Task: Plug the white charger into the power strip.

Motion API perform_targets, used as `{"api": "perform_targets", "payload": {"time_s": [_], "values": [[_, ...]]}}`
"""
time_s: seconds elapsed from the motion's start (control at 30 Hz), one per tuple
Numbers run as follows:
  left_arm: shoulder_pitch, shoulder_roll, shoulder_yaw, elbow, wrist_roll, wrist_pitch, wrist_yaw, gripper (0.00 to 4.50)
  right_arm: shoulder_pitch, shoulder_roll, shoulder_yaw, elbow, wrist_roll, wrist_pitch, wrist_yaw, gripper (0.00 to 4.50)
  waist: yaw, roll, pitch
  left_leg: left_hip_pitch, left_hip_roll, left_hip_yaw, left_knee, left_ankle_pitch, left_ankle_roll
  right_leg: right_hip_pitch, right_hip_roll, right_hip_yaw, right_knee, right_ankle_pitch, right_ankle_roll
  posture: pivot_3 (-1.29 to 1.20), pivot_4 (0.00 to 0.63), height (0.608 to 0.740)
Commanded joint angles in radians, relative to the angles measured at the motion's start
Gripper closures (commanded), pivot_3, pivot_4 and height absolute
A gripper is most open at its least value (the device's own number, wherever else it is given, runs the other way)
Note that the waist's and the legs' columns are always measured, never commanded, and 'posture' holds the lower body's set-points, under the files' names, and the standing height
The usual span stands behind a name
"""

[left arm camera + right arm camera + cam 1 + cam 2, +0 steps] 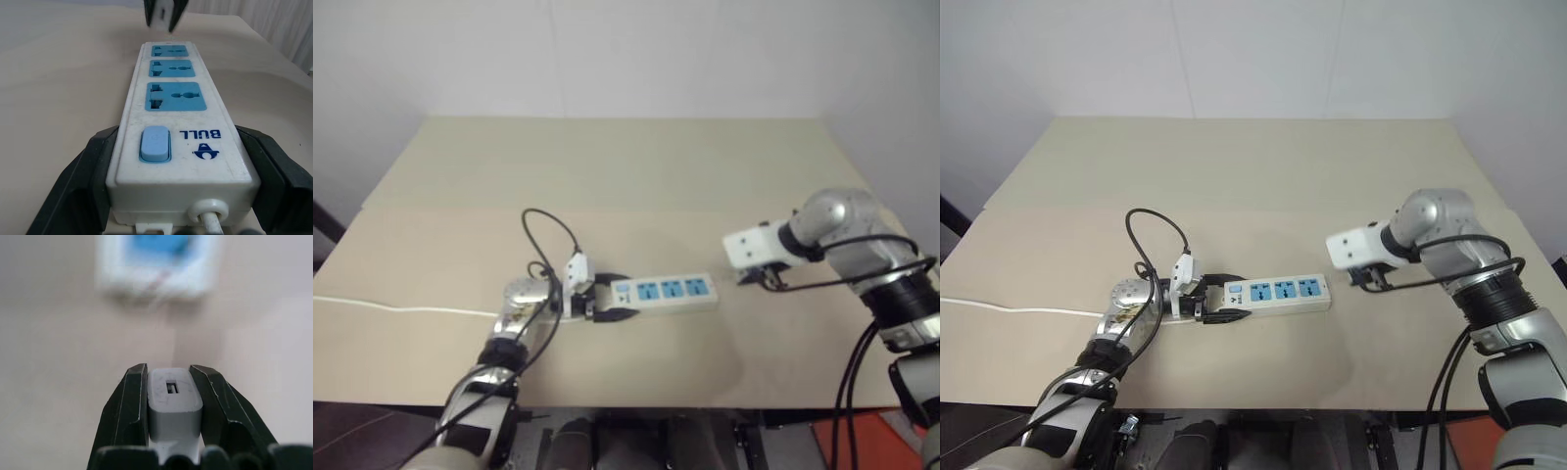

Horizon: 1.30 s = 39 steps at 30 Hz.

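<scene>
Between right pincer (171,401) fingers, white charger's (174,401) port shows

The left end effector (181,186) clamps the switch end of the power strip (177,105), black fingers (80,176) pressed against both sides; three blue sockets run along the beige surface (58,73).

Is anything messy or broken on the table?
Nothing stands out. The power strip lies flat, its switch end clamped in the left gripper; the right gripper holds the white charger in the air beyond its far end.
</scene>
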Motion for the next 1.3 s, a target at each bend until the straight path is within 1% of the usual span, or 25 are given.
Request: {"api": "perform_targets", "payload": {"time_s": [0.03, 0.13, 0.2, 0.37, 0.43, 0.5, 0.73, 0.83, 1.0, 1.3], "values": [[-0.018, 0.011, -0.01, -0.014, -0.021, -0.015, -0.024, 1.22, -0.035, 0.069, -0.236, -0.13, 0.245, 0.263, -0.059, 3.38, -0.001, 0.0, 0.0, 0.0, 0.0, -0.001, 0.0, 0.0, 0.0, 0.0, 0.0, 0.0, 0.0, 0.0, 0.0, 0.0, 0.15, 0.74], [-0.023, 0.014, -0.013, -0.006, -0.031, -0.021, -0.043, 1.22, 0.002, 0.132, -0.347, -0.203, 0.403, 0.432, -0.107, 3.38, 0.003, 0.0, 0.0, 0.0, 0.0, -0.003, 0.0, 0.0, 0.0, 0.0, 0.0, 0.0, 0.0, 0.0, 0.0, 0.0, 0.15, 0.74], [-0.032, 0.016, -0.017, 0.004, -0.031, -0.028, -0.06, 1.22, 0.05, 0.184, -0.396, -0.249, 0.491, 0.481, -0.148, 3.38, 0.008, 0.0, 0.0, 0.0, 0.0, -0.003, 0.0, 0.0, 0.0, 0.001, 0.0, -0.001, 0.0, 0.0, 0.0, 0.0, 0.15, 0.74], [-0.057, 0.014, -0.023, 0.041, -0.026, -0.049, -0.084, 1.22, 0.152, 0.333, -0.421, -0.291, 0.648, 0.525, -0.227, 3.38, 0.008, 0.0, 0.0, 0.0, -0.001, -0.002, 0.0, 0.0, 0.0, 0.001, -0.001, 0.0, 0.0, 0.0, 0.0, 0.0, 0.15, 0.74], [-0.068, 0.011, -0.023, 0.056, -0.027, -0.054, -0.09, 1.22, 0.178, 0.381, -0.42, -0.279, 0.685, 0.505, -0.245, 3.38, 0.007, 0.0, 0.0, 0.0, -0.001, -0.002, 0.0, 0.0, 0.0, 0.0, -0.001, 0.0, 0.001, 0.0, 0.0, 0.0, 0.15, 0.74], [-0.077, 0.006, -0.019, 0.069, -0.037, -0.052, -0.1, 1.22, 0.209, 0.415, -0.418, -0.249, 0.71, 0.448, -0.229, 3.38, 0.006, 0.0, 0.0, 0.0, -0.001, -0.002, 0.0, 0.0, 0.0, 0.0, -0.001, 0.0, 0.001, 0.0, 0.0, 0.0, 0.15, 0.74], [-0.084, 0.011, -0.021, 0.081, -0.04, -0.059, -0.138, 1.22, 0.243, 0.492, -0.389, -0.103, 0.721, 0.268, -0.181, 3.38, 0.001, 0.0, 0.0, 0.0, -0.001, 0.0, 0.0, 0.0, 0.0, 0.0, -0.001, 0.0, 0.001, 0.001, 0.001, 0.0, 0.15, 0.74], [-0.084, 0.013, -0.021, 0.086, -0.038, -0.061, -0.144, 1.22, 0.26, 0.519, -0.369, -0.031, 0.688, 0.144, -0.155, 3.38, 0.001, 0.0, 0.0, 0.0, -0.001, 0.0, 0.0, 0.0, 0.0, 0.0, 0.0, -0.001, 0.001, 0.001, 0.001, 0.0, 0.15, 0.74], [-0.088, 0.015, -0.021, 0.09, -0.035, -0.059, -0.148, 1.22, 0.27, 0.554, -0.344, 0.078, 0.654, 0.007, -0.131, 3.38, 0.0, 0.0, 0.0, 0.0, -0.001, 0.0, 0.0, 0.0, 0.0, 0.0, 0.0, -0.001, 0.001, 0.001, 0.001, 0.0, 0.15, 0.74], [-0.109, 0.013, -0.016, 0.119, -0.033, -0.073, -0.141, 1.22, 0.257, 0.558, -0.328, 0.177, 0.633, -0.025, -0.139, 3.38, 0.0, 0.0, 0.0, 0.0, -0.001, 0.0, 0.0, 0.0, 0.0, 0.0, 0.0, 0.0, 0.001, 0.001, 0.001, 0.0, 0.15, 0.74]]}}
